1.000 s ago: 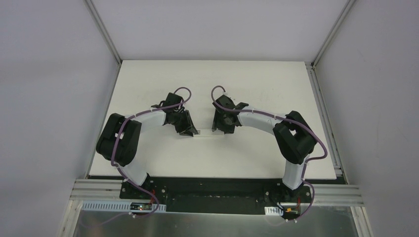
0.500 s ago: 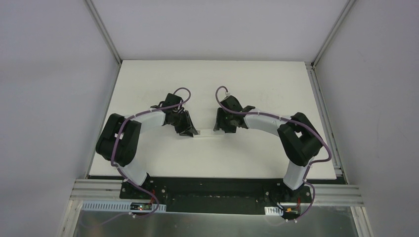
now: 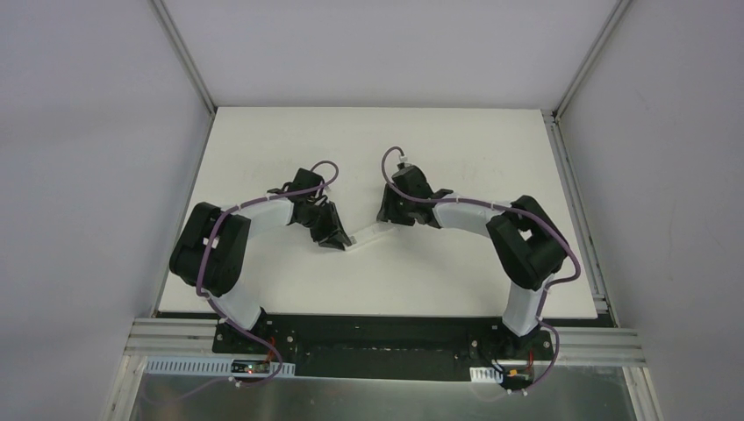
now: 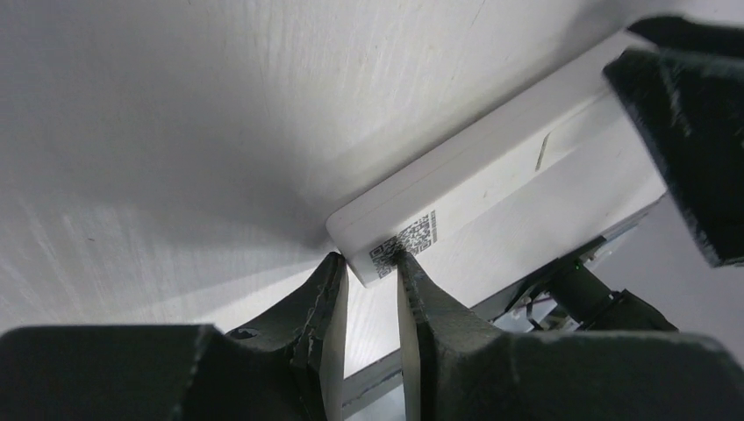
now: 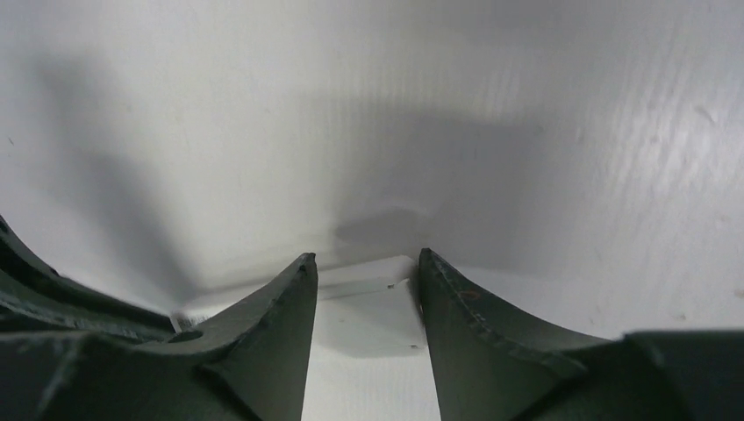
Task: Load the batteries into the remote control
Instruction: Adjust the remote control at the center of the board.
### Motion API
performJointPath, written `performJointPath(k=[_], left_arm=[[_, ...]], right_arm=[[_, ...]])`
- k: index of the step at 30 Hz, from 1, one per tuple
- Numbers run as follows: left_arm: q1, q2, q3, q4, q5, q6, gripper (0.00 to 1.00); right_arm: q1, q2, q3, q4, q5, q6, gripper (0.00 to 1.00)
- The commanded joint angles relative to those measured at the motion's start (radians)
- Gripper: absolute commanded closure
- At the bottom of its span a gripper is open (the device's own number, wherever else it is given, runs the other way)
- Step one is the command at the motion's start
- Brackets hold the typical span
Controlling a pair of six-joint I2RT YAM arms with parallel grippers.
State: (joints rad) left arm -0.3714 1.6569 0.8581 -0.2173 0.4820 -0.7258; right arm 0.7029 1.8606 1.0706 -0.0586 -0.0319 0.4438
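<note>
White bench (image 3: pixel 263 149) fills the top view, where the slim white rectangular remote control (image 3: pixel 368 234) is held slantwise, near-left to far-right, between both arms. At the left wrist, the left jaws are clenched on its end bearing the black-and-white code label (image 4: pixel 408 239). At the right wrist, the right jaws are closing around the opposite end. No batteries are seen.

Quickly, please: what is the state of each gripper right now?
Left gripper: closed on one end of the remote control.
Right gripper: still closing around its other end.
</note>
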Motion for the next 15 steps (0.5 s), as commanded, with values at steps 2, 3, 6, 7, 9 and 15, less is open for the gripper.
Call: performJointPath(k=[2,3,6,7,9,15], left_arm=[[-0.022,0.035,-0.017,0.046,-0.015,-0.016,0.81],[-0.021,0.035,-0.016,0.046,-0.014,-0.018,0.81],[-0.021,0.028,-0.015,0.045,-0.023,-0.03,0.82],[-0.022,0.026,-0.016,0.046,-0.031,-0.035,0.82],[-0.021,0.017,-0.017,0.046,-0.05,-0.042,0.83],[-0.02,-0.01,-0.024,0.046,-0.103,-0.061,0.83]], right_arm=[[0.13,0.289,-0.149,0.014,-0.024,0.059,0.52],[0.142,0.295,-0.155,0.027,-0.025,0.076,0.53],[0.173,0.299,-0.18,0.044,-0.022,0.106,0.56],[0.179,0.294,-0.192,0.047,-0.02,0.108,0.56],[0.18,0.279,-0.217,0.05,-0.013,0.104,0.56],[0.173,0.232,-0.224,0.017,-0.019,0.078,0.55]])
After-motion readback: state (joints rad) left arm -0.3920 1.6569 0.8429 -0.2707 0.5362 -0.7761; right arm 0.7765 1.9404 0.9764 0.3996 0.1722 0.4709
